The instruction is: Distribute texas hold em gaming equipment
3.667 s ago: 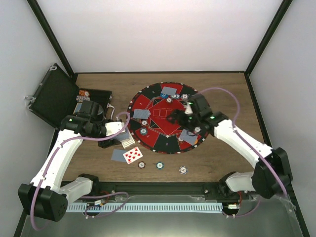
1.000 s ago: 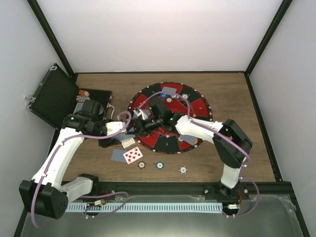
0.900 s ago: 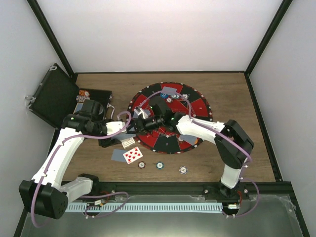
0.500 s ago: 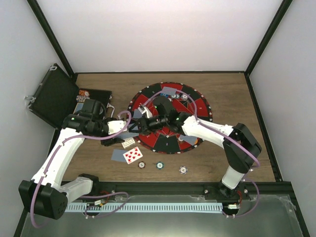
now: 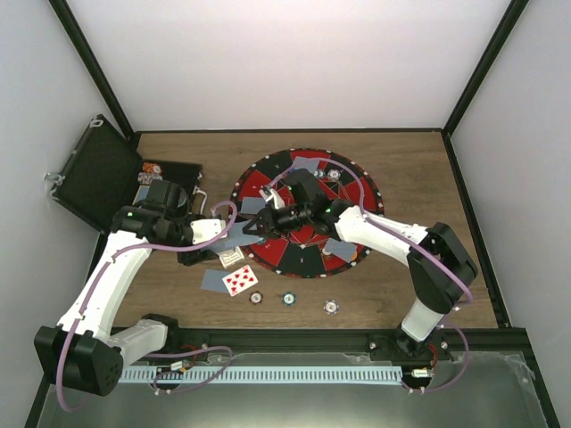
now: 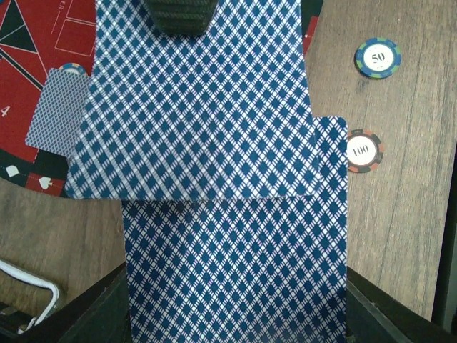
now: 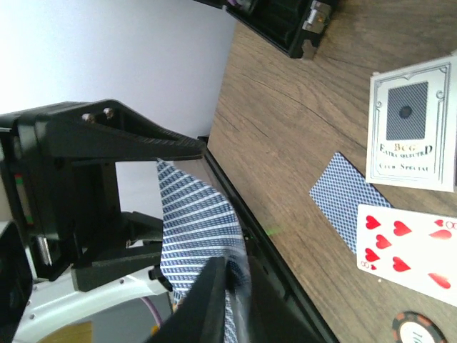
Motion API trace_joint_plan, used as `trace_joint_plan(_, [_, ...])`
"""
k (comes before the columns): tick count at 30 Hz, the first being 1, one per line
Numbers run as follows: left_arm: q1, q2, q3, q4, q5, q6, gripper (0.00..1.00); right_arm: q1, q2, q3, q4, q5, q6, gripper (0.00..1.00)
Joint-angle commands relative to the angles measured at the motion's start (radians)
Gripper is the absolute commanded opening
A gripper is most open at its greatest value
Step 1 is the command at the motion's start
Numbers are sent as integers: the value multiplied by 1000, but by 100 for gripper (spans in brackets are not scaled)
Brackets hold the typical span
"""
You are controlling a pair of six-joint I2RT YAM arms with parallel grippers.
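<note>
My left gripper (image 5: pixel 211 242) is shut on a deck of blue-backed playing cards (image 6: pixel 235 271), held just off the left edge of the round red-and-black mat (image 5: pixel 357 192). My right gripper (image 5: pixel 260 224) reaches across the mat and is shut on the deck's top card (image 6: pixel 193 100), which is slid partly off the deck toward the mat. In the right wrist view, that bowed card (image 7: pixel 203 229) is pinched in the right gripper (image 7: pixel 239 286). Face-down cards (image 5: pixel 308 163) and poker chips lie around the mat's rim.
An open black case (image 5: pixel 94 174) with chips stands at the far left. On the wood near the deck lie a card box (image 7: pixel 414 132), a face-down card (image 7: pixel 350 196) and a red-pipped card (image 7: pixel 407 250). Three chips (image 5: pixel 288 299) sit in a row near the front edge.
The right arm swung from the middle of the mat over to the deck in the left gripper, shut on the top card and drew it slightly toward the mat. The left arm stayed put.
</note>
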Motion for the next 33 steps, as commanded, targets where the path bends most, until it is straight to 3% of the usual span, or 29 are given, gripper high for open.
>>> trace_joint_plan(1, [4, -12, 8, -1, 13, 7, 4, 0, -39, -1, -13, 9, -5, 2])
trace_joint_plan(5, [4, -10, 7, -2, 8, 7, 4, -25, -62, -1, -25, 15, -9, 1])
trace_joint_plan(12, [4, -19, 7, -9, -3, 10, 4, -199, -40, 9, -76, -21, -73, 1])
trace_joint_plan(22, [4, -16, 20, -20, 15, -1, 4, -235, 424, 426, -261, 83, -214, 1])
trace_joint_plan(30, [4, -10, 23, -24, 22, -10, 4, -233, 651, 666, -327, 113, -218, 1])
trace_joint_plan(33, [4, -12, 20, -22, 19, -9, 4, -233, 669, 722, -399, 150, -256, 11])
